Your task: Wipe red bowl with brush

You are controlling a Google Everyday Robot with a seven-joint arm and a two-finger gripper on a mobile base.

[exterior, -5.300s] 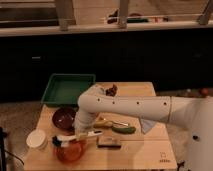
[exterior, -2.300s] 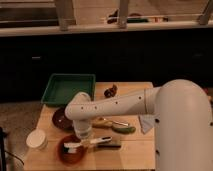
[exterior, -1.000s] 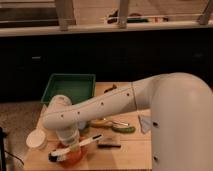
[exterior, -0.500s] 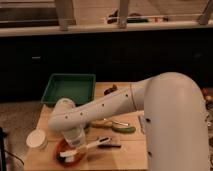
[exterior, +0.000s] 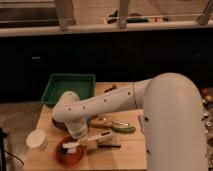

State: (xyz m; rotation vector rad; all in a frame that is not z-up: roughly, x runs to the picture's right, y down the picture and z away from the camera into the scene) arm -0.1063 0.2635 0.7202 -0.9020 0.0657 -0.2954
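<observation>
Stretches leftward over the wooden table [exterior: 125, 158] as a bulky white arm [exterior: 115, 100], past the green tray [exterior: 73, 76]. Hangs the gripper [exterior: 79, 134] just above the red bowl [exterior: 64, 156] near the table's front-left corner. Clamps the brush [exterior: 100, 136] by its handle, head down inside the bowl.

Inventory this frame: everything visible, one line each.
Shallow glossy orange-red bowl: 1, orange-red, table front left.
Slim white-handled dish brush: 1, white, over that bowl.
Round white cup: 1, white, left of bowl.
Rectangular green tray: 1, green, table back left.
Elongated green-yellow item: 1, green-yellow, mid-table.
Flat dark block: 1, dark, right of bowl.
Wooden table: 1, tan, centre.
Robot arm: 1, white, reaching left across table.
Gripper: 1, white, at brush above bowl.
</observation>
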